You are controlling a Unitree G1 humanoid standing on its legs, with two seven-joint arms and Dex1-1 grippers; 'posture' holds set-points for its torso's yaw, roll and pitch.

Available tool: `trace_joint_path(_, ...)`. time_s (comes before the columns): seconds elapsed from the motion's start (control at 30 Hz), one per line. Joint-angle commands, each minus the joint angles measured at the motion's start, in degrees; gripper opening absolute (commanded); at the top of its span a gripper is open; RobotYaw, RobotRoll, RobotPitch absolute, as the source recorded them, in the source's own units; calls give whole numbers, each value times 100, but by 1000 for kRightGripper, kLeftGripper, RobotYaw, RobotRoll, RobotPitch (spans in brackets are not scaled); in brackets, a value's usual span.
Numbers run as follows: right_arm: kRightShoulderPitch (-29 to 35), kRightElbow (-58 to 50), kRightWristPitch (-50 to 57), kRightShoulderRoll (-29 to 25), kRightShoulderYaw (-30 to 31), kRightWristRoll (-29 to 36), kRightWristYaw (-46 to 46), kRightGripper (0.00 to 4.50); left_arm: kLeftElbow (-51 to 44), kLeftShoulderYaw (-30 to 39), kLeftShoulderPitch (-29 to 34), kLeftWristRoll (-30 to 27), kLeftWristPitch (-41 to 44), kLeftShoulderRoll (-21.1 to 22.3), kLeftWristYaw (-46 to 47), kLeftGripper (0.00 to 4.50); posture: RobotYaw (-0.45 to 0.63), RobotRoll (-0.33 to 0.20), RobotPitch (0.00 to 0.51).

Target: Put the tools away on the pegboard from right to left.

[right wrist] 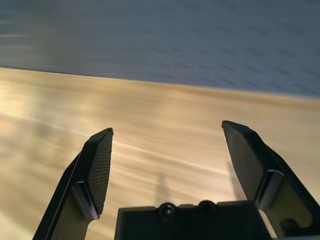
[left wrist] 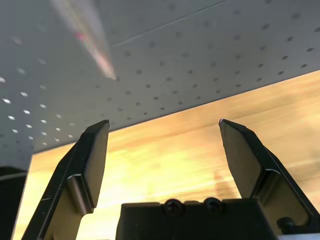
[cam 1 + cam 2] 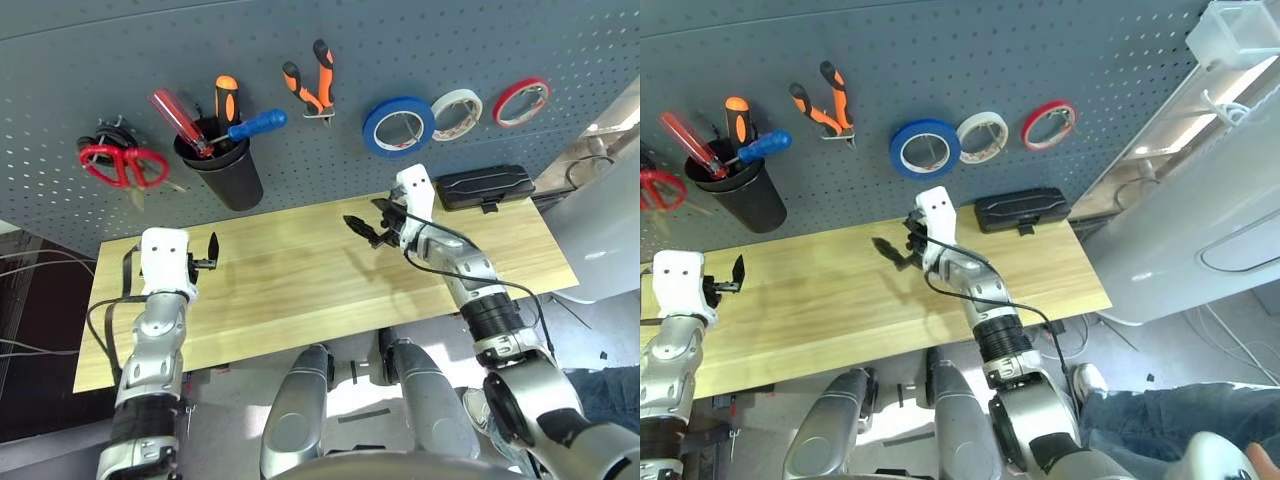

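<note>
red-handled scissors (image 3: 652,190) cut by picture edge, screwdriver tips hidden in black cup (image 3: 228,172)

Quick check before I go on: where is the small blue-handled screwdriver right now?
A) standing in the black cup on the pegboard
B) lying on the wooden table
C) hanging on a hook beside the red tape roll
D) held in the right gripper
A: the blue-handled screwdriver leans out of the black cup on the pegboard, and both the left gripper and the right gripper are open with nothing between their fingers.
</note>
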Motion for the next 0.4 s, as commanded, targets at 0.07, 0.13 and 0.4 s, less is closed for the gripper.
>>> trace_joint_path(0.07,56,450,15,-252,-486,-8,-393,4500,241,-197,-126,115,304,-146,126,4487,-28,0,291)
trace_joint_path(0.13,-30,630,-30,-367,-632,-4,-454,4500,334,-266,-195,107,327,-178,109,4487,-45,0,289)
trace_joint_path(0.4,-481,1468,-233,-735,-859,-43,-234,4500,300,-675,-110,139,277,-380,-29,4487,-50,0,270)
